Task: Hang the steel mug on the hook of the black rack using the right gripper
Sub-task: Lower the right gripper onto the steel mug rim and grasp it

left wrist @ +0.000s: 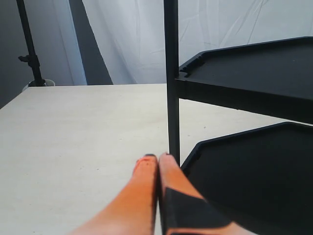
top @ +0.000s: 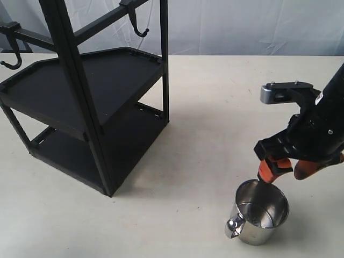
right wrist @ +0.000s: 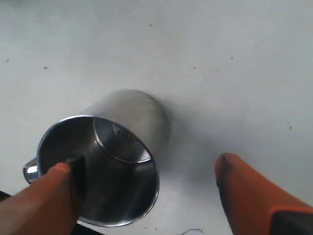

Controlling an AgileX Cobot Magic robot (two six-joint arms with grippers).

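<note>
In the exterior view, the right gripper [top: 285, 170] hung with fingers spread just above the far rim of the one steel mug [top: 259, 217], which stood upright on the table [top: 215, 107], handle turned away from the gripper. The black rack [top: 86, 102] stood well apart; two hooks showed, the nearer hook [top: 136, 22] and another [top: 11, 54].

The left wrist view showed the left gripper [left wrist: 157, 161] pressed together beside a rack post.

In the right wrist view, one orange pad [right wrist: 58, 196] hung above the mug's mouth, the other outside.
</note>
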